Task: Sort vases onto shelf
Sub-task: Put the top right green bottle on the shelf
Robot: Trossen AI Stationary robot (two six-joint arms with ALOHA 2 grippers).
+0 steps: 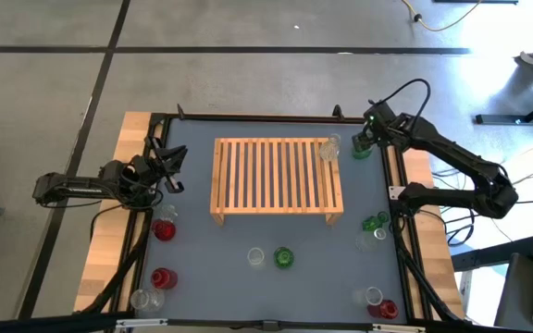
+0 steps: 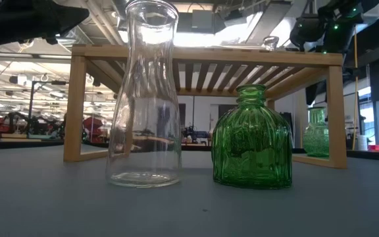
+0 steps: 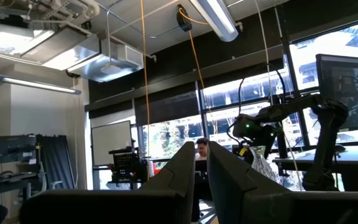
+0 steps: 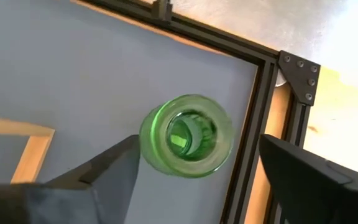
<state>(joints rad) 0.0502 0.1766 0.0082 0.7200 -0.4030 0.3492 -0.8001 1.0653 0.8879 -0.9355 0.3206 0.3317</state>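
The wooden shelf stands mid-table on its short legs. A clear vase stands on its far right corner. Just right of that corner a green vase stands upright on the table mat. My right gripper hangs above it, open. In the right wrist view I look down into the green vase's mouth, and the right gripper has one finger on either side of it, higher up and apart from it. My left gripper waits at the table's left side, shut.
Other vases stand on the table: red ones and a clear one at near left, clear and green in front of the shelf, several more at near right. The black frame rail runs beside the green vase.
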